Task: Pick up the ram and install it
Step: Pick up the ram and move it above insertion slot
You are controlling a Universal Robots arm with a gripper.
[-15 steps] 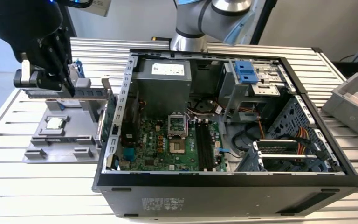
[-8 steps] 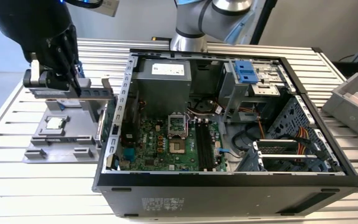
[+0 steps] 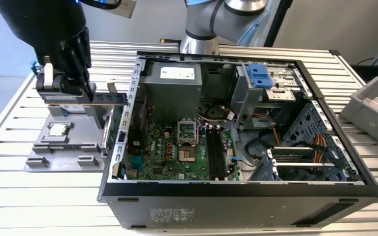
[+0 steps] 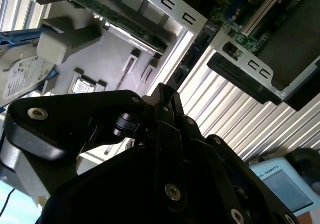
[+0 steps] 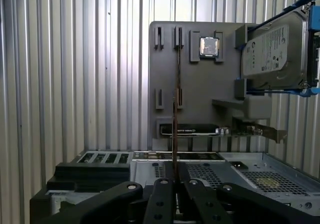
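Here, the ram (image 5: 176, 109) is pinched edge-on between the closed fingers (image 5: 162, 196) of the gripper (image 5: 176, 183). It is held over the grey tray (image 3: 38, 157), on which a processor (image 3: 59, 129) is seated, just beside the open computer case (image 3: 241, 196), on the exterior view's left.

Arm (image 3: 45, 24): upper section under a matte black cover. Base joint (image 3: 208, 19): rounded, silver-grey metal. Pale grey bracket (image 3: 47, 78) at the wrist. Gripper (image 5: 176, 176): angular black linkage fingers (image 5: 162, 199), pinned with small round silver screws (image 5: 132, 186). The second wrist view shows the same black links (image 4: 75, 119), with recessed screw heads (image 4: 37, 113).
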